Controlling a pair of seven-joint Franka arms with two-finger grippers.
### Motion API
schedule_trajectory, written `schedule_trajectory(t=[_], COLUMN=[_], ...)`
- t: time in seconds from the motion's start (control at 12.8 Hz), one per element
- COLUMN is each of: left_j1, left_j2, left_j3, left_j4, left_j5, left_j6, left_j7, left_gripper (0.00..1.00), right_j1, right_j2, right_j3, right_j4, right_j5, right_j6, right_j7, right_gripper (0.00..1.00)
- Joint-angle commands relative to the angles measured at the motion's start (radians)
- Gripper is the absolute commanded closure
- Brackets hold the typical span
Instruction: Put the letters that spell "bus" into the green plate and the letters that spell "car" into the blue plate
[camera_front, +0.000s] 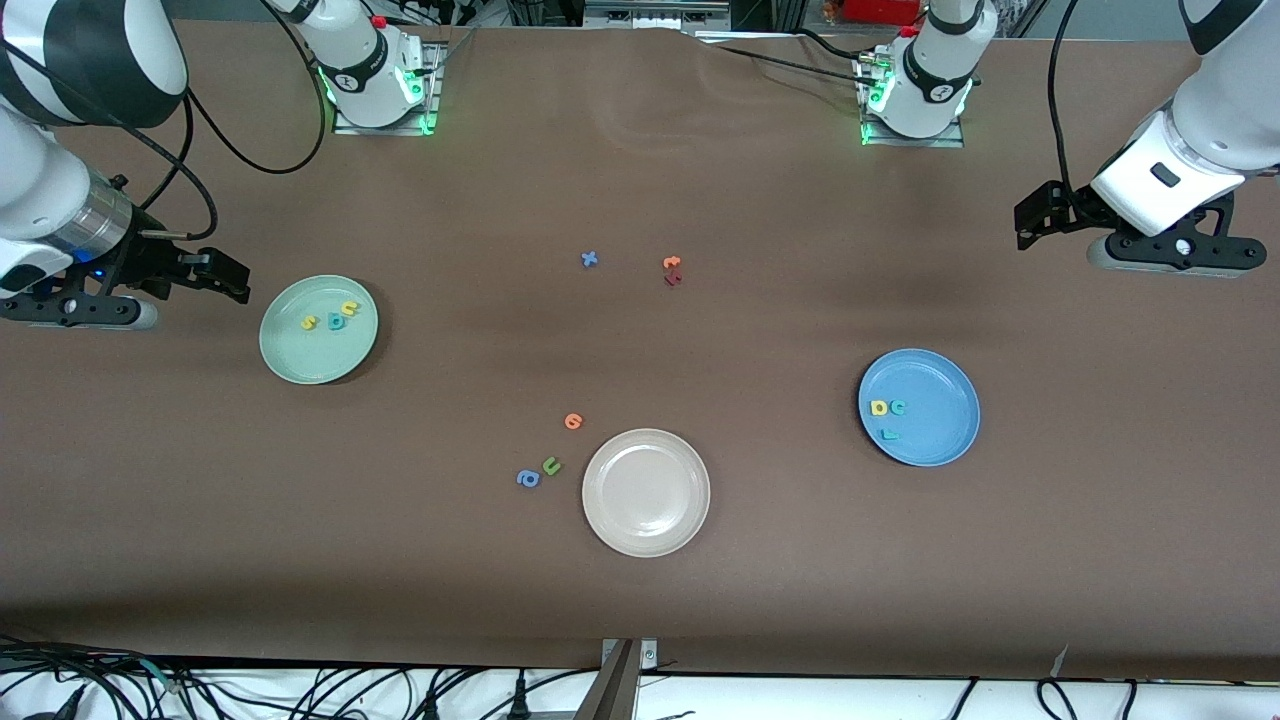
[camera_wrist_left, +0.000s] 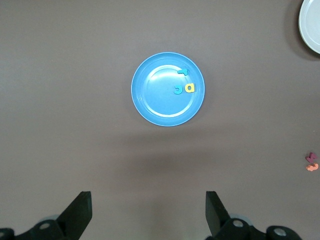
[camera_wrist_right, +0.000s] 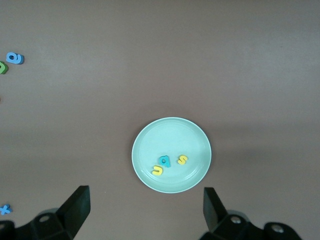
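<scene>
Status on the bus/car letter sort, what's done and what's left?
Looks done. The green plate holds the teal b, yellow u and yellow s. The blue plate holds the teal c, yellow a and teal r. Nothing in hand: the left gripper and right gripper are open, empty, up over the table's ends. Nothing left; the beige plate is empty.

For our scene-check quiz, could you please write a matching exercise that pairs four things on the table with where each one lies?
Things:
1. teal b
2. yellow a
3. green u
4. beige plate

Places:
A. on the bare table beside the blue a
B. in the blue plate
C. nearest the front camera of the three plates
D. in the green plate

Pairs: 1-D, 2-B, 3-A, 4-C
</scene>
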Motion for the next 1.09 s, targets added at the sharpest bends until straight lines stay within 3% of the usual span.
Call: schedule_trajectory(t=[0.0, 1.01], left_j1=[0.002, 0.005], left_j2=[-0.020, -0.025], left_j3=[-0.001, -0.001], left_j4=[-0.020, -0.020], left_j5=[0.003, 0.003], left_j6=[0.006, 0.006], left_j7=[0.000, -0.010], left_gripper=[0.00, 0.00], right_j1=[-0.012, -0.012], right_j2=[-0.014, -0.013], right_j3=[0.015, 0.013], right_j4=[-0.001, 0.015], right_j5=[-0.015, -0.002], right_j6=[-0.003, -0.006], right_j7=[-0.009, -0.003], right_gripper=[0.00, 0.00])
